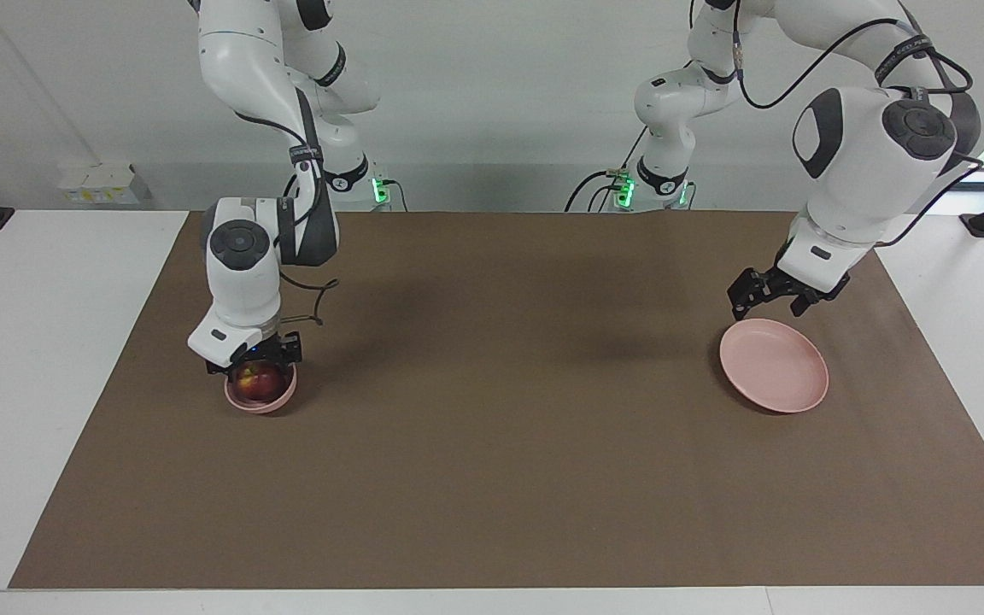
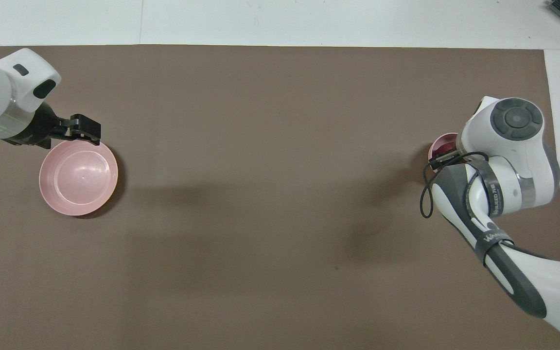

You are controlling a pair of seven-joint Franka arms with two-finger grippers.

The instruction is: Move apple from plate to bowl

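- As the apple [image 1: 258,381] sits inside the bowl [image 1: 261,398] at the right arm's end of the table, I judge the transfer done; the right gripper [image 1: 254,366] hangs just over it, its fingers' state I cannot tell
- The left gripper [image 1: 772,292] is moving left past the empty plate [image 1: 774,366], fingers apart
- Brown mat [image 1: 509,410] bare between; nothing obstructs withdrawal

A brown mat [image 1: 509,427] covers the white table [image 1: 39,359]
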